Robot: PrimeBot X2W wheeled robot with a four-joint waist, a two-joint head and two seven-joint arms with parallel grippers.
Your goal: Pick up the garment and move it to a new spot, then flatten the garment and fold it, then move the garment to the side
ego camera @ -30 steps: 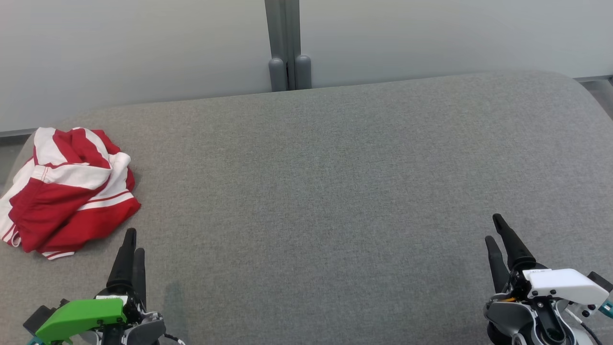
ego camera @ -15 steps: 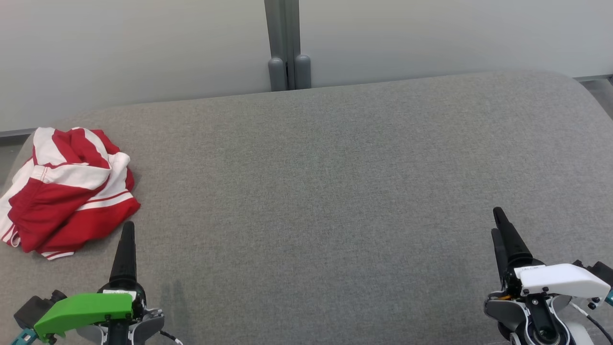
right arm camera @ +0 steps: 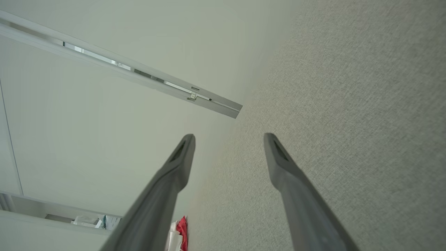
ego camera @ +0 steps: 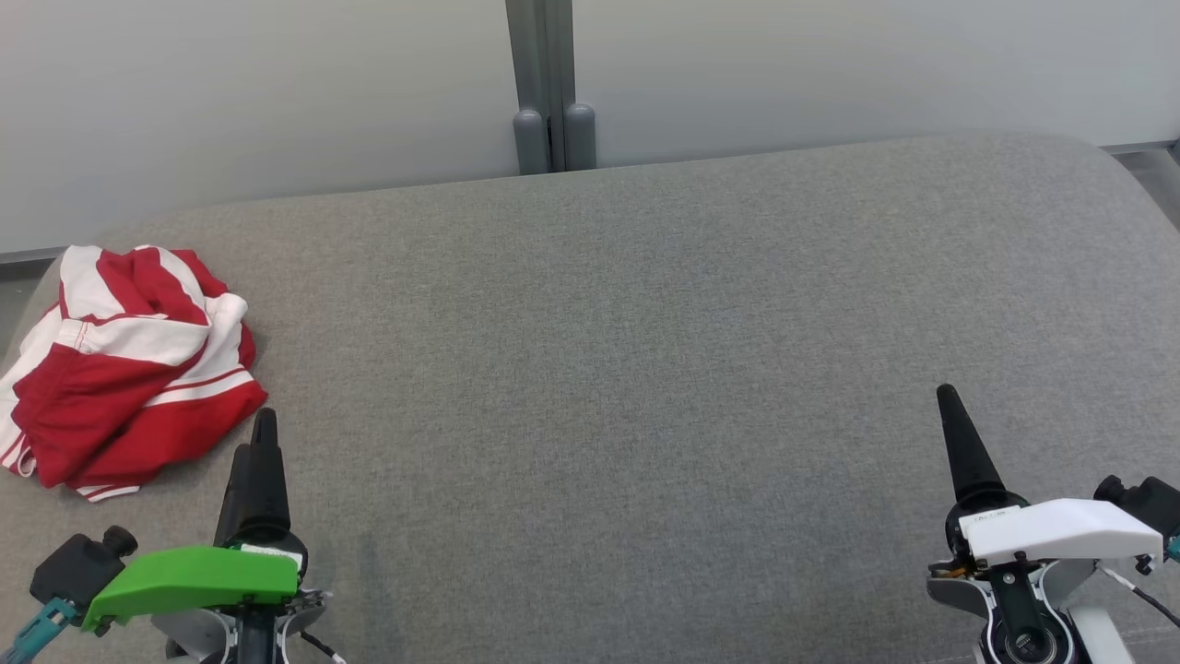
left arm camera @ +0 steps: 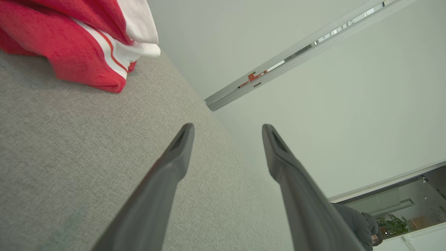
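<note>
Garment: crumpled red-and-white striped fabric garment (ego camera: 129,364), heaped at the left end of the grey woven upholstered surface (ego camera: 645,369). Head view: left gripper (ego camera: 253,438) is just beside the heap's near right corner, apart from the cloth. The right gripper (ego camera: 954,433) is well apart at the opposite side, its fingers edge-on. The heap runs slightly longer far-to-near, with no clean axis. Left wrist view: left gripper (left arm camera: 226,130) jaws spread wide, nothing between them. The garment (left arm camera: 69,42) sits up and left, off the fingers' line. Right wrist view: right gripper (right arm camera: 228,139) jaws likewise spread and empty, with the garment (right arm camera: 181,230) a distant red scrap. Judgement: the left arm is far nearer and needs a leftward swing before closing.
</note>
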